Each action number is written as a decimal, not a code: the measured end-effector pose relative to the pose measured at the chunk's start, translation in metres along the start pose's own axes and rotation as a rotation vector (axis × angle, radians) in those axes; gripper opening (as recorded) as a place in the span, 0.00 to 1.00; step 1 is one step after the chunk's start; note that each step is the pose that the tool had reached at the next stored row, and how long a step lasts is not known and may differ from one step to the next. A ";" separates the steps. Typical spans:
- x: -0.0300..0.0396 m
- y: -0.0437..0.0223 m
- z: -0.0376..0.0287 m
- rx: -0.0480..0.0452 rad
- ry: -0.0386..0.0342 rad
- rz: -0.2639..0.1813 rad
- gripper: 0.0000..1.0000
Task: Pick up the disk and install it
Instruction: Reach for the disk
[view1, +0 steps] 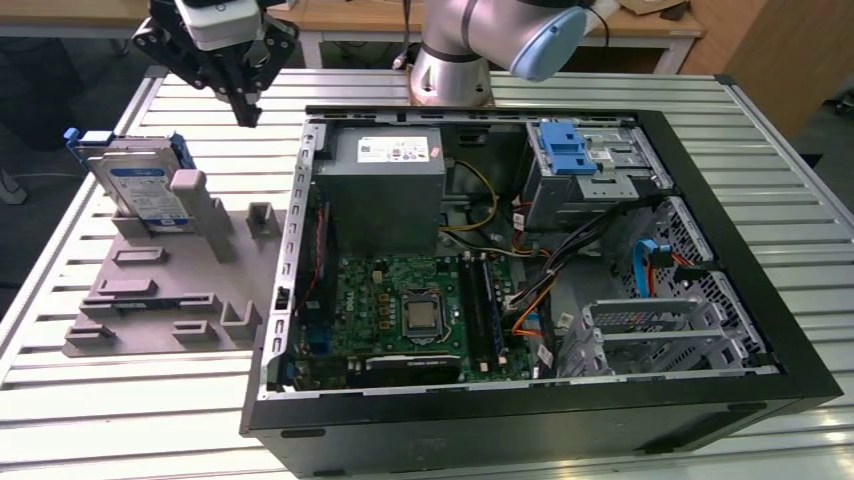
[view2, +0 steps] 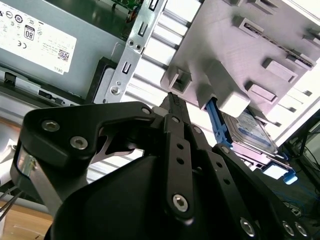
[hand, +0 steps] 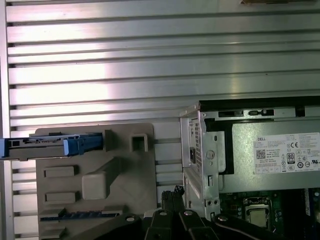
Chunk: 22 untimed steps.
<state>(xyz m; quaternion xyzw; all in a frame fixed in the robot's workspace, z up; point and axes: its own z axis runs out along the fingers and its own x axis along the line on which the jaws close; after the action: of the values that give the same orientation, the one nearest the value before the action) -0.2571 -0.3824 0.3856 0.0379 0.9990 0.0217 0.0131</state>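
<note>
Approach stage, by the look of it: nothing lifted yet. Hovering at upper left of the exterior view with gripper (view1: 247, 115) closed and empty, apart from the disk (view1: 140, 195). Standing on edge in a grey holder plate (view1: 147, 300) on the worktop (view1: 80, 420), left of the open computer case (view1: 767, 300). Probably calls for opening the jaws and centring over the blue-framed upper edge. Worth watching: holder post (view1: 200, 225) just beside the disk, case wall nearby. Inside the case: power supply (view1: 387, 180), motherboard (view1: 400, 310), drive bay with blue latch (view1: 567, 150).
</note>
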 end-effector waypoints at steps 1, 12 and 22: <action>0.0014 0.0001 0.0000 0.0000 0.0000 0.000 0.11; 0.0167 0.0039 0.0001 0.0000 0.0000 0.000 0.11; 0.0216 0.0043 0.0005 0.0000 0.0000 0.000 0.11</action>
<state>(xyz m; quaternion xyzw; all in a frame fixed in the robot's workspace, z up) -0.2783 -0.3765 0.3847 0.0379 0.9990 0.0217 0.0131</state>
